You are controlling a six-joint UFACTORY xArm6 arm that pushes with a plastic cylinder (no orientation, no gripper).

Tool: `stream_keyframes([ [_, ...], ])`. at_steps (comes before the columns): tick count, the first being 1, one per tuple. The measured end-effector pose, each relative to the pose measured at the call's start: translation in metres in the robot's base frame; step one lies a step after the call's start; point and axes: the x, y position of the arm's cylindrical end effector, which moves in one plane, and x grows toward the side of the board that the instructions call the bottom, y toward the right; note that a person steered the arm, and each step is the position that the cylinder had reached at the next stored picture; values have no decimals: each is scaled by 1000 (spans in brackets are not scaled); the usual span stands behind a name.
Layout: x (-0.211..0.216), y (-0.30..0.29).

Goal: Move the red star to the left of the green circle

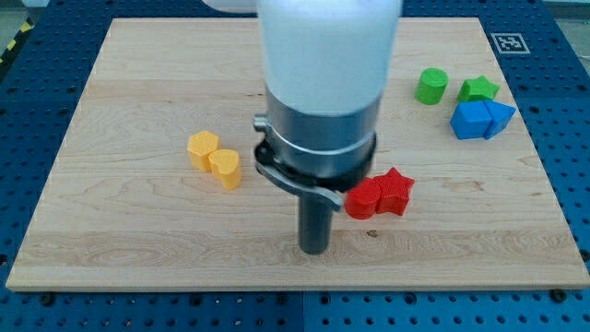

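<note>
The red star lies on the wooden board right of centre, touching a red round block on its left. The green circle stands near the view's top right, well above the red star. My tip rests on the board just left of and slightly below the red round block, a short gap away. The arm's wide white and grey body hides the board's middle above the tip.
A green star sits right of the green circle. Two blue blocks lie just below them. Two yellow blocks sit left of centre. A fiducial marker is at the board's top right corner.
</note>
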Motion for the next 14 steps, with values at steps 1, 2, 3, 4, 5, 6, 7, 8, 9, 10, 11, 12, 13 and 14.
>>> stream_keyframes([
  [1,0,32],
  [2,-4,58],
  [3,-19,63],
  [4,-37,76],
  [5,-55,95],
  [6,-70,114],
  [7,-87,120],
  [8,-96,120],
  [9,-98,120],
  [10,-89,111],
  [11,-84,100],
  [12,-97,100],
  [13,-111,100],
  [14,-123,100],
])
